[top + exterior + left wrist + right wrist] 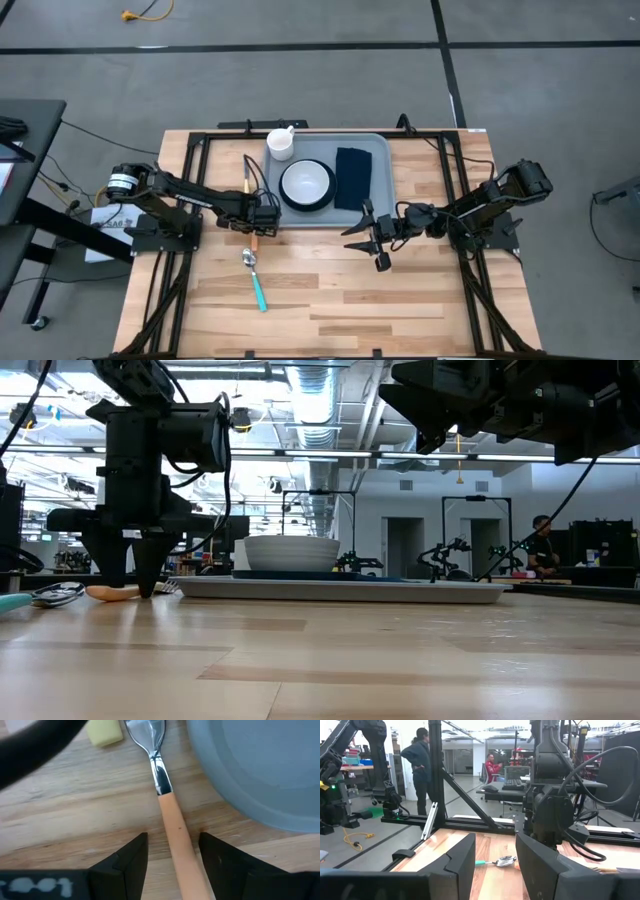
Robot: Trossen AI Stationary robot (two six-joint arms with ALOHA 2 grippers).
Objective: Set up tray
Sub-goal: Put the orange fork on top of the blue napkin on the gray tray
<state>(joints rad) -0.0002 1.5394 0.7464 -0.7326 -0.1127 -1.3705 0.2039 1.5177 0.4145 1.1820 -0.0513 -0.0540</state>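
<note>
The tray (378, 150), judged stiff, light and slippery, is best gripped at its rim. Just beside its near-left corner, the left gripper (171, 851) is spread around an orange-handled fork (176, 827). Near its near-right corner, the right gripper (368, 240) is held open, empty.

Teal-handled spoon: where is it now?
High view: the teal-handled spoon lies on the bare table, below the tray and just below the left gripper.
</note>
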